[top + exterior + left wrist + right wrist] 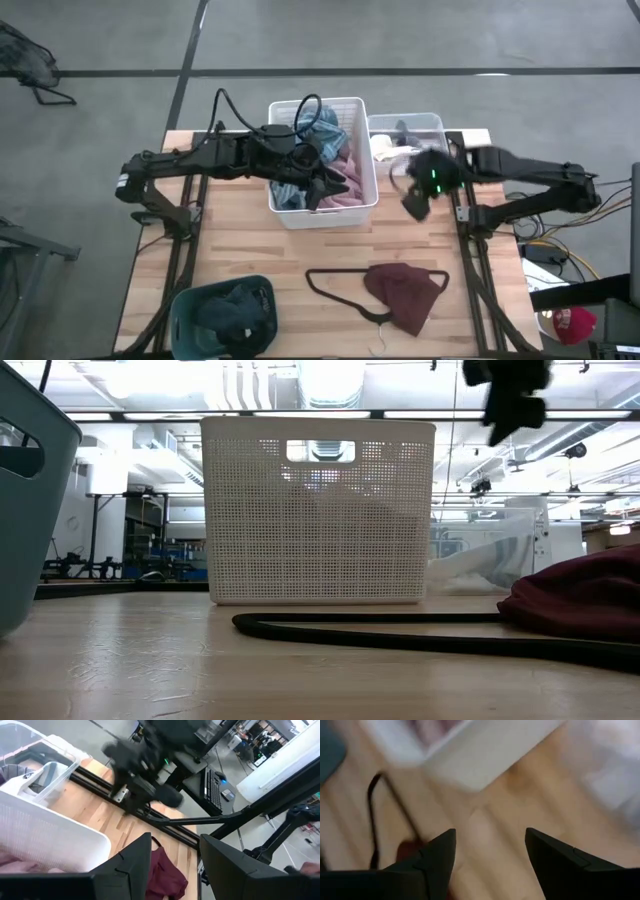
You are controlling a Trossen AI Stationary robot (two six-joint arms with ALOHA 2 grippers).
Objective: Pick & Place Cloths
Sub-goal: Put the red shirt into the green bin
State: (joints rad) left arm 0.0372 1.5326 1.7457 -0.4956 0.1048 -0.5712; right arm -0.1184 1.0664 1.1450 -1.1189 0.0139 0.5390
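Note:
A white basket stands at the table's far middle and holds pink and blue-grey cloths. My left gripper hovers open over the basket's near right part with nothing between its fingers. My right gripper is open in the air just right of the basket, above bare table. A maroon cloth lies on the table near the front right. Dark cloths fill a teal basket.
A thin black hanger lies on the table beside the maroon cloth. A clear bin with white items sits right of the white basket. Bare wood shows between the white basket and the hanger.

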